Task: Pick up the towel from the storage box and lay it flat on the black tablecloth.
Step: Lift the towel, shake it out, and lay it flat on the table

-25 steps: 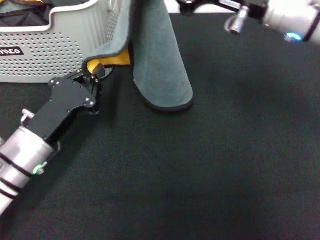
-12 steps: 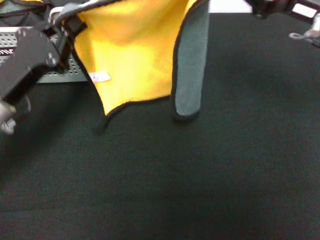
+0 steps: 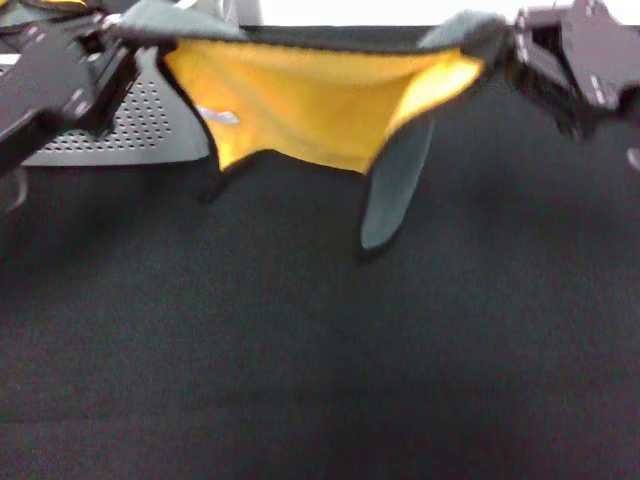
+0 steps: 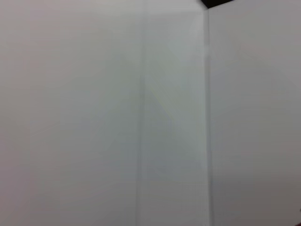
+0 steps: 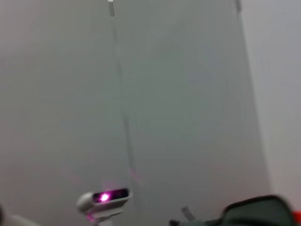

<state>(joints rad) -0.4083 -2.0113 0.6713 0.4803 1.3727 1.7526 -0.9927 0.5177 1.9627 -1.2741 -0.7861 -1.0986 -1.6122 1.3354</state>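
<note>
The towel [image 3: 310, 100] hangs stretched in the air between my two grippers, its orange-yellow face toward the head camera, black hem along the edges, a grey corner [image 3: 392, 190] drooping down. A small white tag [image 3: 218, 115] shows near its left side. My left gripper [image 3: 135, 45] is shut on the towel's left top corner. My right gripper [image 3: 497, 45] is shut on its right top corner. The black tablecloth [image 3: 320, 360] lies below. The storage box [image 3: 140, 125] stands at the back left, behind the towel. A grey towel corner shows in the right wrist view [image 5: 258, 212].
The left wrist view shows only a pale wall [image 4: 141, 117]. The right wrist view shows a grey wall and a small device with a pink light [image 5: 104, 197].
Both grippers have pulled apart, and the left one has risen with the towel. It has gone from hanging folded by the box to being spread wide, orange face out, above the tablecloth.
</note>
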